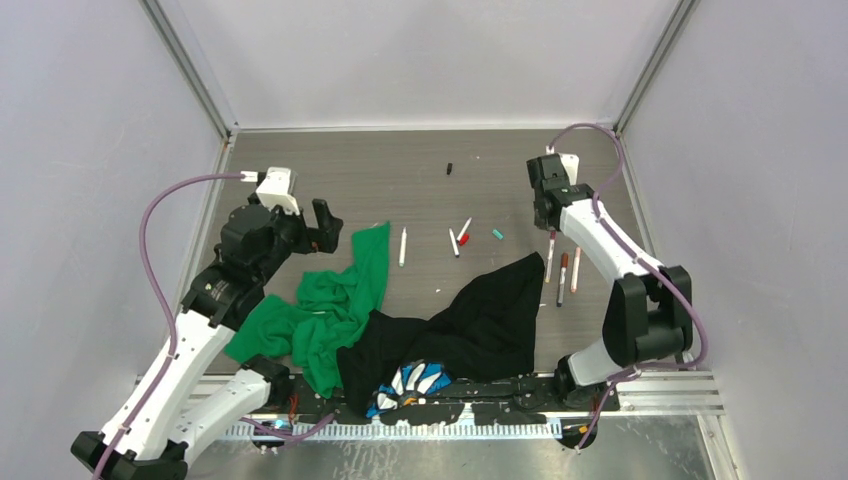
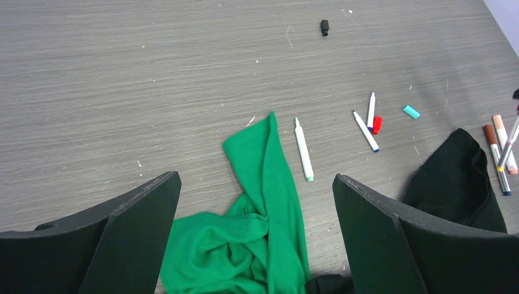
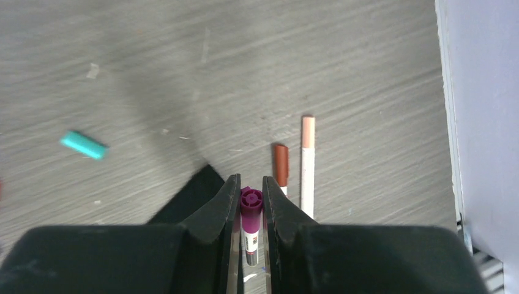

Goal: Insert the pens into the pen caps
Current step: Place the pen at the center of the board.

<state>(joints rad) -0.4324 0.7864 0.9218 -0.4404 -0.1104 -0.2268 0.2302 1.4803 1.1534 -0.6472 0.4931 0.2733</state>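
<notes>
My right gripper [image 3: 250,184] is shut on a white pen with a magenta cap [image 3: 251,205], which hangs down above the table [image 1: 550,257]. A brown-capped pen [image 3: 281,165] and a peach-capped pen [image 3: 307,162] lie just beyond it. My left gripper [image 2: 256,177] is open and empty, above the green cloth. Ahead of it lie a green-tipped pen [image 2: 303,149], a blue-tipped pen [image 2: 366,131] and a third pen [image 2: 371,109] beside a red cap [image 2: 377,124]. A teal cap [image 2: 410,111] lies to their right and a black cap [image 2: 324,27] far off.
A crumpled green cloth [image 1: 330,305] and a black cloth [image 1: 470,325] cover the near middle of the table; a blue-and-white item [image 1: 415,382] shows under the black one. Grey walls enclose the table on three sides, the right one [image 3: 483,122] near my right gripper.
</notes>
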